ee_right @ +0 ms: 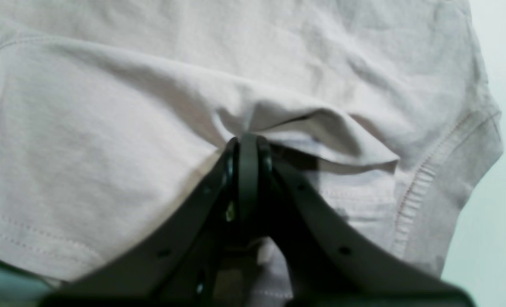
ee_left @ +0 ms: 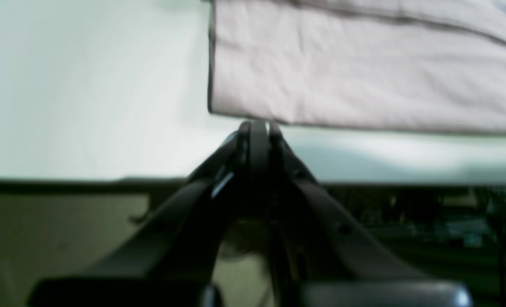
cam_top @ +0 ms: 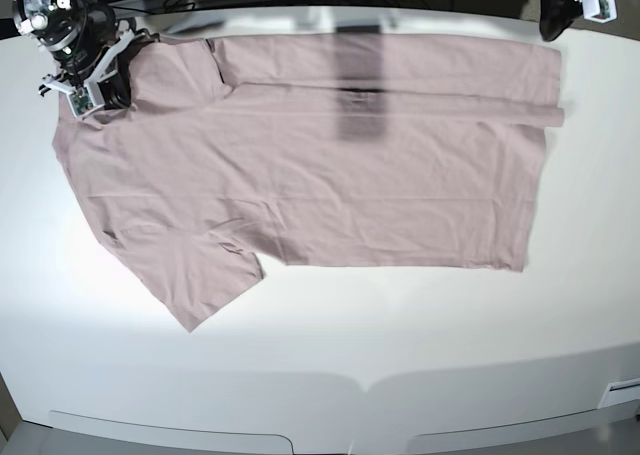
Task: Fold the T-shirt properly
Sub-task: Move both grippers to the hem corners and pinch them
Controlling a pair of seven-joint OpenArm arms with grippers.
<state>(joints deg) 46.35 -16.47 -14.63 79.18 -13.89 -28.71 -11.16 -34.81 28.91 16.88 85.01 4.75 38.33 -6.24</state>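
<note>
Soft, light T-shirt point(cam_top: 330, 175) (it'll sag): right pincer point(ee_right: 248, 143) pinches its sleeve fold, left pincer point(ee_left: 259, 126) closed, empty, beside the hem on the tabletop point(cam_top: 400, 355).

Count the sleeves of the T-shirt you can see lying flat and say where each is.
1. On the T-shirt, one sleeve lies spread at the base view's lower left. The other seems bunched under the right gripper at upper left, so it is partly hidden.

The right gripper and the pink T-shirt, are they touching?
Touching. The right wrist view shows the right gripper with its jaws shut on a bunched ridge of the T-shirt, cloth puckering at its tips.
</note>
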